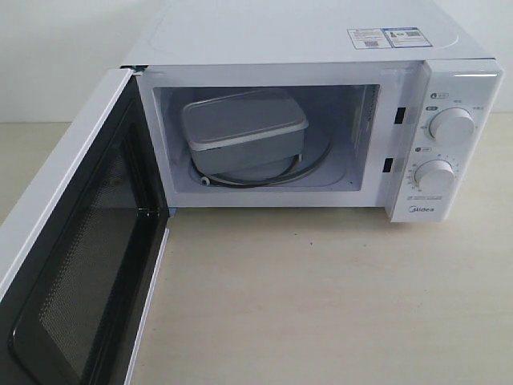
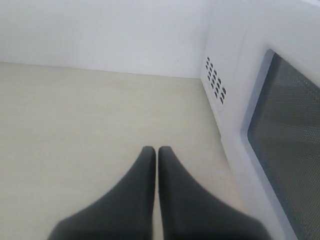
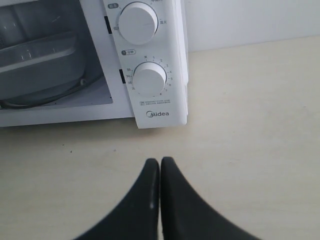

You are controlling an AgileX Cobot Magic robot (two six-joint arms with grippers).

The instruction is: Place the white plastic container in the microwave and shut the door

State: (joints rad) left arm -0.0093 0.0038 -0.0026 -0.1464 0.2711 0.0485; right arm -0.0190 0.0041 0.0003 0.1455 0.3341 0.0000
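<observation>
Container: the white plastic container (image 1: 240, 128) sits inside the microwave (image 1: 321, 40), lid on, in the left part of the cavity on the glass turntable (image 1: 314, 163).
Door: the door (image 1: 72, 265) stands wide open at the left, its black mesh-lined inner face turned toward the exterior camera.
Control panel: two round dials, upper (image 1: 451, 124) and lower (image 1: 435, 175), on the right of the opening, with the Midea mark under them.
Surroundings: pale bench (image 1: 321, 297) in front of the microwave; a printed sticker (image 1: 385, 37) on its top; vent holes (image 2: 215, 82) on its left side wall; a white wall (image 2: 100, 30) behind.
Left arm: the left fingers (image 2: 147, 165) are pressed together with nothing between them, over the bench on the outer side of the door, near its window but apart from it.
Right arm: the right fingers (image 3: 150, 172) are likewise closed and empty, over the bench just in front of the control panel, not touching it.
</observation>
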